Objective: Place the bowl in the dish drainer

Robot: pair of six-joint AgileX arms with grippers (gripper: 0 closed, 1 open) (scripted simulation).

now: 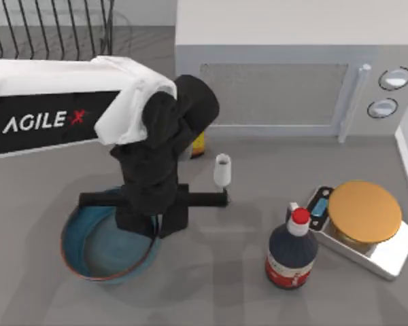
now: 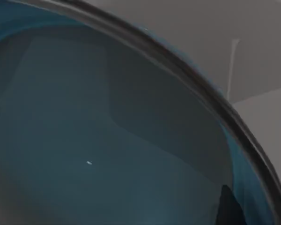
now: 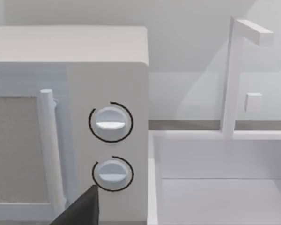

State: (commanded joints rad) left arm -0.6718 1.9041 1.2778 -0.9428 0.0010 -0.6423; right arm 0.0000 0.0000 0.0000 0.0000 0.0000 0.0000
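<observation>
One bowl [image 1: 105, 255] sits near the left front of the table [image 1: 211, 285], with the left gripper [image 1: 146, 227] down over its right rim; whether its fingers grip the rim I cannot tell. One dish drainer [image 1: 47, 30] stands at the far left, well apart from the bowl. Also there: one microwave [image 1: 285, 75] with two dials, one red-capped dark bottle [image 1: 292, 251], one scale [image 1: 364, 227], one small white glass [image 1: 222, 170]; the arm reads "AGILE X".
</observation>
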